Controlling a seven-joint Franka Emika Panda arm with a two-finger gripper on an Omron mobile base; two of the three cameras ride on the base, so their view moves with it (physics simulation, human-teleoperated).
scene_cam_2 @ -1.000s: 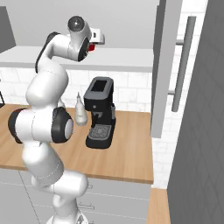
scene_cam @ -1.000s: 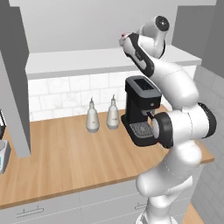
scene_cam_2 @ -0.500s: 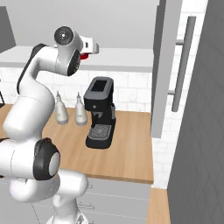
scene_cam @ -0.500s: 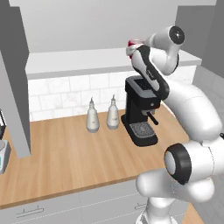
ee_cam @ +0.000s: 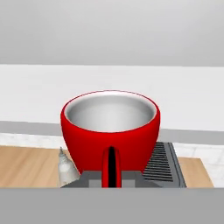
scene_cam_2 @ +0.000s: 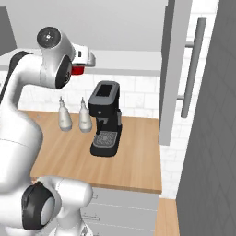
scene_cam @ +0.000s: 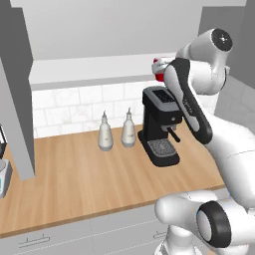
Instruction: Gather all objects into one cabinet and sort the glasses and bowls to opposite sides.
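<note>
The arm is raised high, its hand level with the pale shelf (scene_cam: 94, 67) of the open cabinet (scene_cam_2: 173, 69). A red cup (ee_cam: 110, 131) sits directly in front of the hand camera, upright, its grey-white inside visible and its handle turned toward the lens. In the left base view the cup (scene_cam: 159, 69) shows as a red patch at the wrist, just above the shelf's front edge and over the coffee machine (scene_cam: 160, 124); in the right base view it (scene_cam_2: 77, 69) shows beneath the white hand. The gripper (scene_cam_2: 83, 62) appears to carry the cup, but the fingers are hidden behind it (their closure cannot be told).

The hand view shows the shelf's pale surface behind the cup, with the machine's grille and one bottle top below it.

On the wooden counter (scene_cam: 74, 174) stand two pale bottles (scene_cam: 116, 130), side by side, just left of the coffee machine. A grey cabinet door (scene_cam_2: 175, 73) with a long bar handle (scene_cam_2: 192, 64) stands open at the right.
</note>
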